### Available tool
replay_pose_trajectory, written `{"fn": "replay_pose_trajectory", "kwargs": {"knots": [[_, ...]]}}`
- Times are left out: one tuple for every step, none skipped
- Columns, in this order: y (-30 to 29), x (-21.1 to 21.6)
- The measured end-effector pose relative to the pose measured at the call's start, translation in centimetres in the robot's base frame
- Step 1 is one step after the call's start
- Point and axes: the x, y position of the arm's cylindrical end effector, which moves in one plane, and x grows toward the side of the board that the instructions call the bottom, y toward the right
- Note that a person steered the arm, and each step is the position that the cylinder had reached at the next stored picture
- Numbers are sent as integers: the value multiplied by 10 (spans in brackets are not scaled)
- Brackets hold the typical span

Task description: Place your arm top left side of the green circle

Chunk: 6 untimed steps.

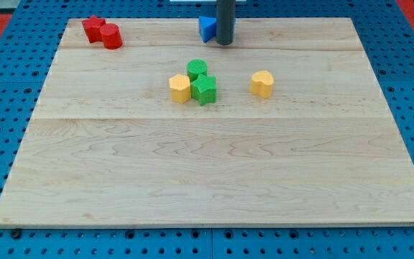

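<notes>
at least seven blocks on the board, reading from the left. over in the far left corner, a red star and a red cylinder sit touching, the cylinder on the right and a touch nearer. moving right to mid-board, a tight cluster: a yellow hexagon on the left, pressed against a green star, and right behind that star, on its far side, the green circle, touching it. so the circle sits a little left of the board's middle, in the far half, at the back of that cluster.

up at the far edge, a blue block, shape hard to call, maybe a triangle, peeks out from the left of the rod. my tip is planted just right of it, touching or nearly so, on the far strip of the board. that puts the tip beyond the green circle and slightly to its right, with bare wood between them. no pincer on this arm, just the rod, so nothing spread or pinching.

further right, a yellow block, rounded, stands alone, well apart from the cluster.
</notes>
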Motion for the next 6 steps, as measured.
{"fn": "replay_pose_trajectory", "kwargs": {"knots": [[0, 5], [0, 25], [-14, 26], [-52, 26], [-82, 26], [-102, 26]]}}
